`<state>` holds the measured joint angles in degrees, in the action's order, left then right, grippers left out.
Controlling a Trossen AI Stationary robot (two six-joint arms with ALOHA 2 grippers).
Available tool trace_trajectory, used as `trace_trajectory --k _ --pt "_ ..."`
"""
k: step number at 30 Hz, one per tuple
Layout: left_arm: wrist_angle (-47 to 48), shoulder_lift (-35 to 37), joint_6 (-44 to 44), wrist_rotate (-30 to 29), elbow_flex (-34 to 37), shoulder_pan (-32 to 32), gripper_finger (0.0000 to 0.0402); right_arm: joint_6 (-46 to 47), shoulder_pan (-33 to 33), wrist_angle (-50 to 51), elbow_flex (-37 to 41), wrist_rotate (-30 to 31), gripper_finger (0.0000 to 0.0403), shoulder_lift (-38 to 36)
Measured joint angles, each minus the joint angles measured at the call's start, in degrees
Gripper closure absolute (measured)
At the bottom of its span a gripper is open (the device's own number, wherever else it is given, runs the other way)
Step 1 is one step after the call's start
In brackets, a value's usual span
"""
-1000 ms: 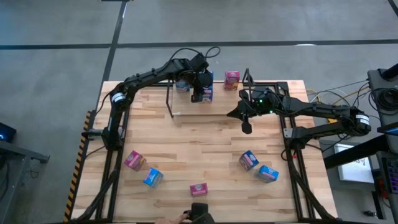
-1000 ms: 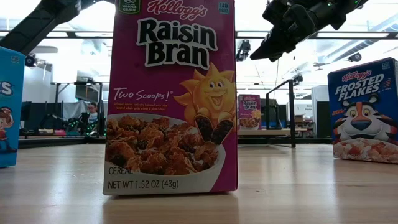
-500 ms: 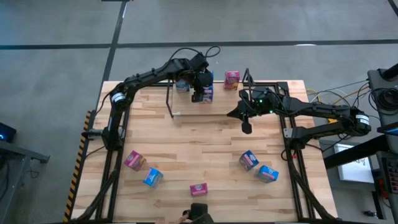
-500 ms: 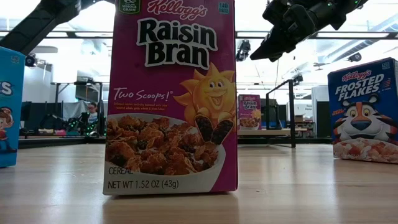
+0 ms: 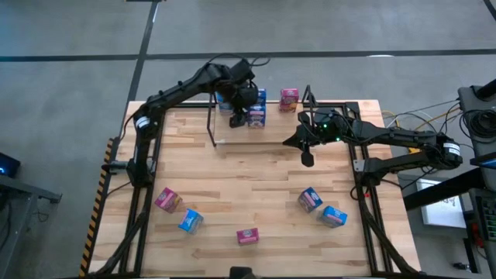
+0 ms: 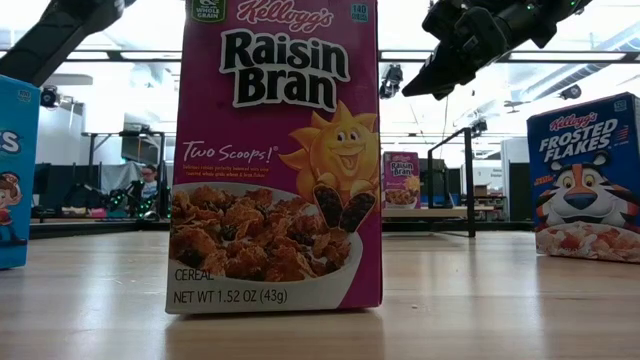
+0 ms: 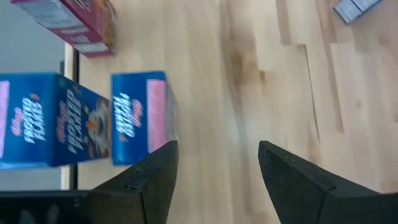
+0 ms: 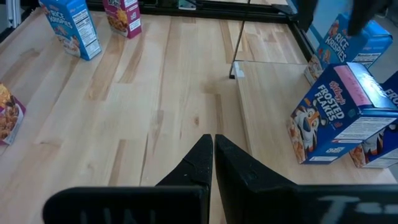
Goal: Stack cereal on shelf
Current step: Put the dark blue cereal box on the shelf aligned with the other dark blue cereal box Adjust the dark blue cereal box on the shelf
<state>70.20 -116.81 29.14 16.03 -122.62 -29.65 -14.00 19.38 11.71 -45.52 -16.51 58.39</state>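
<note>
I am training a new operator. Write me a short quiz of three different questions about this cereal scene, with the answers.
1. True or false: the left gripper holds a box.
2. Which brand is on the big box nearest the low camera? A) Rice Krispies B) Raisin Bran C) Frosted Flakes
3. Fill in: the right gripper hangs over the bare table with its fingers ____.

Key
1. False: it is open, empty, above the shelf beside a Frosted Flakes box.
2. B, the Raisin Bran box.
3. Shut.
</note>
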Motion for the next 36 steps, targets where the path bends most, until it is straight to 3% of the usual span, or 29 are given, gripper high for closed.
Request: trace_trajectory --k 6,13,23,36 --pt "1.53 1.31 -0.30 -0.49 4.84 -0.02 0.0213 0.61 -0.01 0.03 0.13 0.00 0.0394 0.00" --pt "-3.83 7.73 -2.55 -0.52 16.59 0.86 0.0250 1.73 -0.01 0.13 0.78 0.00 0.0394 0.02" --pt "-31.82 28.92 -11.69 -0.70 41.75 7.32 0.0278 18.10 -0.80 2.29 -1.30 0.03 0.0394 0.02" --pt "-54.71 42.86 -14.42 -6.55 60.83 13.21 0.0278 45.23 -12.63 22.71 -13.30 -0.09 0.0394 0.02"
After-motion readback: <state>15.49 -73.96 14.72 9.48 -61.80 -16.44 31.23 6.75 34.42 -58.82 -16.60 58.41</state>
